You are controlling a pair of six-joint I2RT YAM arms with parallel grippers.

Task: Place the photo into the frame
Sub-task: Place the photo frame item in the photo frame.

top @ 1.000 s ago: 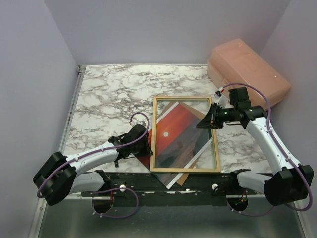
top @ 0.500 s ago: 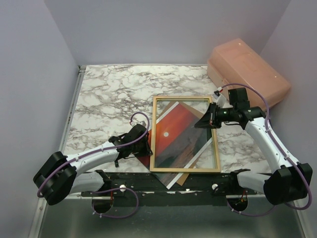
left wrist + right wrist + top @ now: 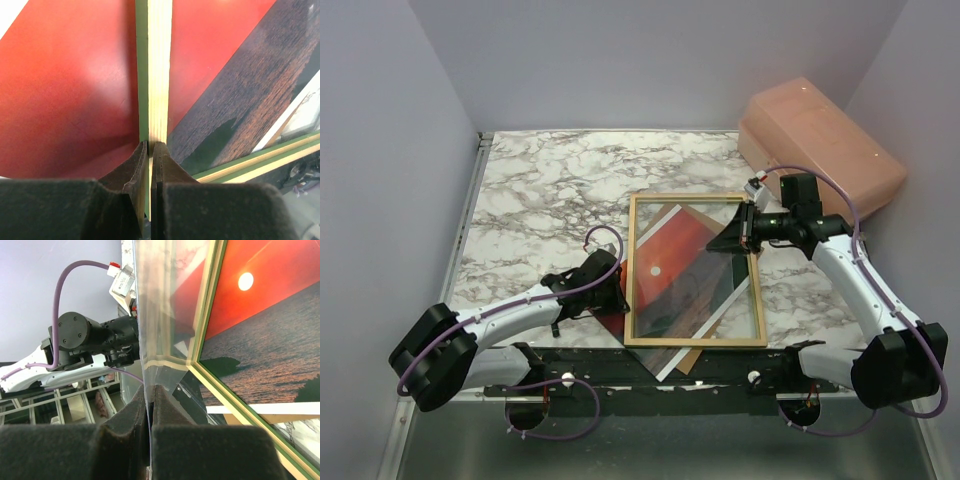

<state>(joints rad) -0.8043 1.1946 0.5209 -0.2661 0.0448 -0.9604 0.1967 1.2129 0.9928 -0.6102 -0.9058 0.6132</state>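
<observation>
Your left tool (image 3: 150,149) pinches the frame (image 3: 160,70) by its left rail, over the photo (image 3: 65,90). Your right tool (image 3: 149,394) is clamped on the clear sheet (image 3: 157,315).

A salmon-pink box (image 3: 820,140) sits at the far-right corner of the marble table (image 3: 550,190).

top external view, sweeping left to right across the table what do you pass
black left gripper clamped on the left rail of the pale wooden rectangular frame → red-orange sunset photo → black right gripper pinching a clear transparent sheet → large salmon-pink box
</observation>
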